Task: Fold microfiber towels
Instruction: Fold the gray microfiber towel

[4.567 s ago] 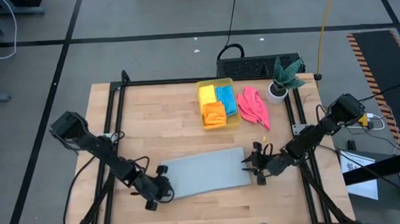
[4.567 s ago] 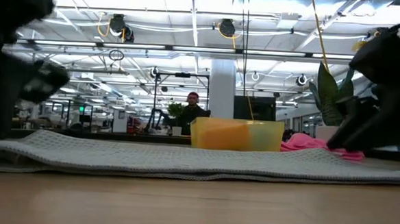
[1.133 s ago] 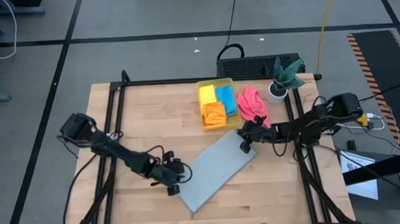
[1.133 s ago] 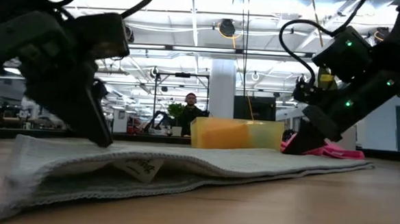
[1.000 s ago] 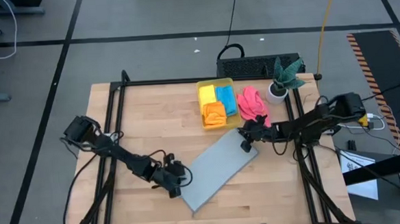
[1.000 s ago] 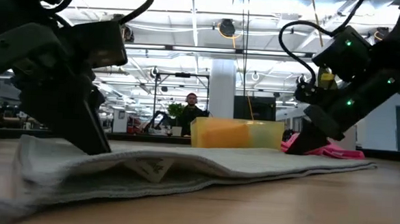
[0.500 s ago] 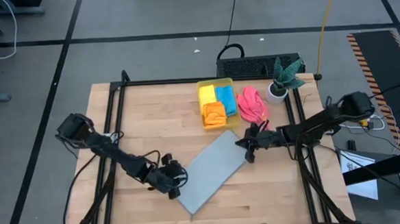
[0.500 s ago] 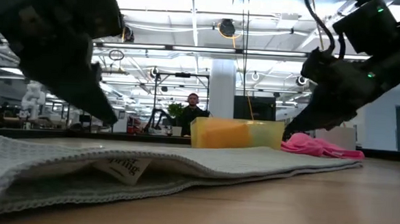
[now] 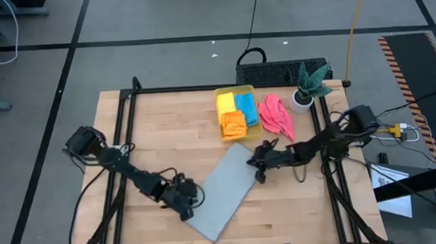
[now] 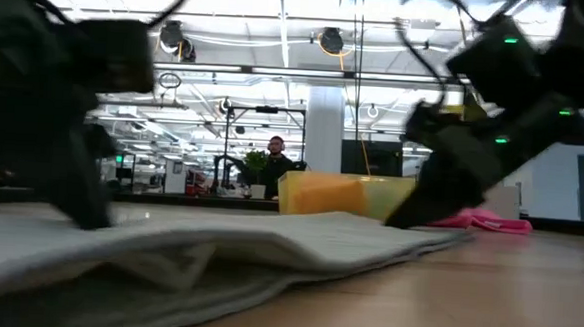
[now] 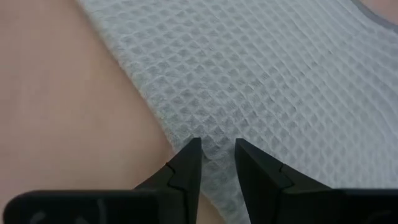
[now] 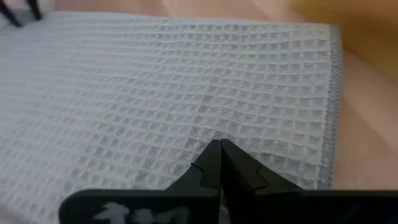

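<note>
Two grippers at the grey towel [image 9: 223,192], lying slantwise near the bin [image 9: 238,113], already folded in half by the look of it. Left gripper [image 11: 216,151] at the long edge far from the bin, fingers slightly parted around a small pucker of weave, probably pinching it. Right gripper [image 12: 219,149] at the end nearest the bin, fingers pressed together on the cloth. Pink towel [image 9: 276,117] loose beside the bin; yellow, blue and orange ones inside. Risk from here: a thin pinch slipping free on lift, or only the top layer caught, so the fold opens or goes askew.
</note>
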You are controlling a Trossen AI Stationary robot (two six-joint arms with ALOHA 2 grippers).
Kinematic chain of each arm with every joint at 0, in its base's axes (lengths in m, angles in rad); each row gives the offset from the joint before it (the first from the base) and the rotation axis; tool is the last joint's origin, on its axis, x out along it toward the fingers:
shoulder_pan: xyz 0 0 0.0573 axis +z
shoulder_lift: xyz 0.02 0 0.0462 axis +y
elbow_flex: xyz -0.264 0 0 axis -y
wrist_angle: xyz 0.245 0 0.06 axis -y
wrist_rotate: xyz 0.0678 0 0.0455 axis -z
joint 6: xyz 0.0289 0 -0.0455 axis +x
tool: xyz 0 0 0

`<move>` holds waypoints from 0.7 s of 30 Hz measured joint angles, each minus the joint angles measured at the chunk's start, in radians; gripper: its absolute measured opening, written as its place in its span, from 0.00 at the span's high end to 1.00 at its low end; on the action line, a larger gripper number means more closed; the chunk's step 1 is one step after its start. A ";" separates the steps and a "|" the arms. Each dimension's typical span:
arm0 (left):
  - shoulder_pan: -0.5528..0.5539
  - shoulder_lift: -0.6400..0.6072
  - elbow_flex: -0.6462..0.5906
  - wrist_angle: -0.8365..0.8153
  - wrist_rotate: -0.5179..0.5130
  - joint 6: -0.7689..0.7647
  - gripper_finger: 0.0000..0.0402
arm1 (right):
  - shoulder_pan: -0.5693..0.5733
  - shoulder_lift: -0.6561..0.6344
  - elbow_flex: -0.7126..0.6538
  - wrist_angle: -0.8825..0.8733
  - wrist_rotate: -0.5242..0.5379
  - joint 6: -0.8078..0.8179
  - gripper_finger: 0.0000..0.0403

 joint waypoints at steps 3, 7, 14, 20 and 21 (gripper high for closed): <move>-0.069 -0.022 -0.003 -0.022 -0.009 -0.067 0.75 | -0.017 0.104 0.136 -0.038 0.002 -0.084 1.00; -0.149 -0.056 -0.006 -0.051 -0.051 -0.159 0.75 | -0.044 0.237 0.317 -0.048 -0.005 -0.215 1.00; -0.215 -0.077 -0.005 -0.133 -0.229 -0.273 0.75 | -0.105 0.365 0.529 -0.071 -0.014 -0.373 1.00; -0.137 -0.077 -0.005 -0.129 -0.430 -0.154 0.75 | -0.171 0.447 0.608 0.009 -0.009 -0.452 1.00; -0.109 -0.077 -0.005 -0.126 -0.445 -0.125 0.75 | -0.179 0.454 0.609 0.025 -0.008 -0.468 1.00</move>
